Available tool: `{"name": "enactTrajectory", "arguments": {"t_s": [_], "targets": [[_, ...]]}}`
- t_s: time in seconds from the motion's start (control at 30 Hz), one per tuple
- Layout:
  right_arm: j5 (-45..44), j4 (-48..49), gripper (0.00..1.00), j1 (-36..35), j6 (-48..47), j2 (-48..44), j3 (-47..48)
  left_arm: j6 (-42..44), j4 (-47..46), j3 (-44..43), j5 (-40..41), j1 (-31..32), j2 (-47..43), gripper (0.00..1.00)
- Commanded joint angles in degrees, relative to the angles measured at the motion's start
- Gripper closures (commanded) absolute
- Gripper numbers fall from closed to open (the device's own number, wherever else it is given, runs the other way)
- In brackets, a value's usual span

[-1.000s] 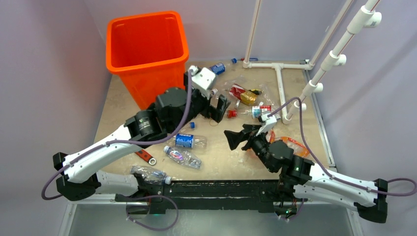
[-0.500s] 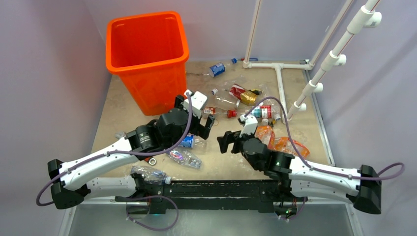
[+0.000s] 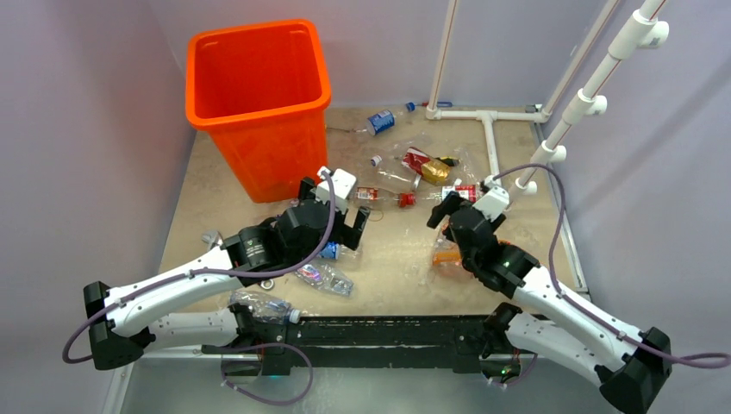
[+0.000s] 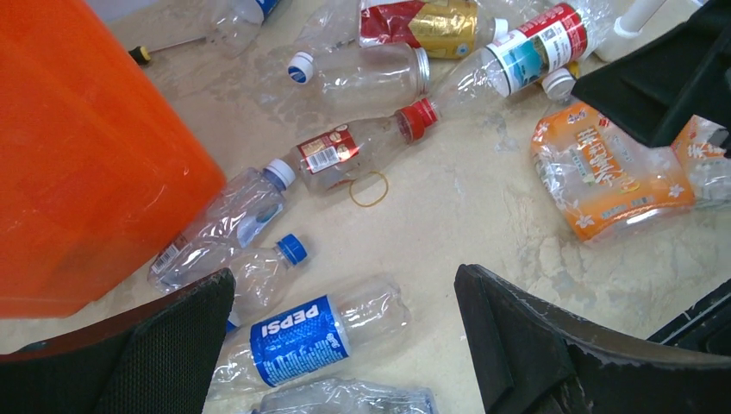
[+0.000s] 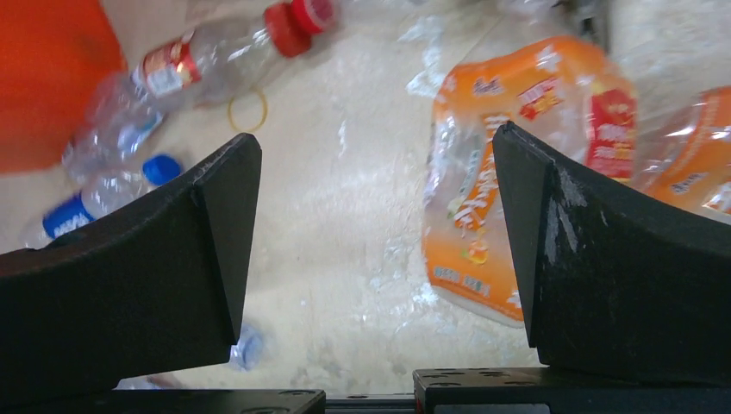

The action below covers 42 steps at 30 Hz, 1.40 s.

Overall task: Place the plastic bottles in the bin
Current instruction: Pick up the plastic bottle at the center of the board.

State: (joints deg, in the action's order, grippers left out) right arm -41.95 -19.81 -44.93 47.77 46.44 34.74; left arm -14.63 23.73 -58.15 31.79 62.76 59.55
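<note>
The orange bin [image 3: 259, 95] stands at the back left, and its wall fills the left of the left wrist view [image 4: 78, 155]. My left gripper [image 3: 334, 216] hovers open over a clear Pepsi bottle [image 4: 310, 336], which lies between its fingers [image 4: 345, 285]. A blue-capped bottle [image 4: 250, 276] and a white-capped one [image 4: 233, 211] lie beside the bin. My right gripper [image 3: 444, 211] is open and empty [image 5: 375, 151] above the table. An orange-tinted bottle [image 5: 517, 172] lies under its right finger. A red-capped bottle [image 4: 362, 147] sits mid-table.
More bottles lie at the back [image 3: 379, 121] and near the front edge [image 3: 263, 304]. A red-gold wrapper [image 4: 422, 21], a rubber band [image 4: 369, 188] and a screwdriver [image 4: 164, 49] share the table. White pipe framing [image 3: 491, 147] stands at the right.
My left arm has drawn back from beside the bin to over the Pepsi bottle. My right arm has swung right and farther out, over the orange bottle. Both grippers stay open.
</note>
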Motion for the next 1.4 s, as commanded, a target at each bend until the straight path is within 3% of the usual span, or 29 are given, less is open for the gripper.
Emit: {"name": "enactTrajectory", "arguments": {"t_s": [0.0,0.3,0.5,0.87,1.17,1.37], "targets": [[-1.9,-8.0,0.01,6.8,5.2,1.6,3.6,-2.2,-0.5,0.5,0.9,-0.1,-2.8,0.01],[-0.1,-16.0,0.01,9.5,18.2,3.2,0.5,-3.2,-0.2,0.5,-2.5,-0.1,-3.0,0.01],[2.9,-15.9,0.01,9.5,22.1,3.9,-2.3,-3.5,-0.1,0.2,-4.9,-0.1,-2.9,0.01],[10.0,-4.9,0.09,9.5,17.8,8.5,-4.3,-3.8,0.1,0.4,-5.6,-0.1,-3.3,0.01],[16.0,-0.7,0.05,9.4,21.6,8.9,-10.3,-3.8,0.1,0.5,-5.9,-0.1,-2.5,0.01],[17.2,5.1,0.08,9.4,22.6,7.4,-13.4,-3.9,0.2,0.4,-6.1,-0.1,-1.7,0.01]]}}
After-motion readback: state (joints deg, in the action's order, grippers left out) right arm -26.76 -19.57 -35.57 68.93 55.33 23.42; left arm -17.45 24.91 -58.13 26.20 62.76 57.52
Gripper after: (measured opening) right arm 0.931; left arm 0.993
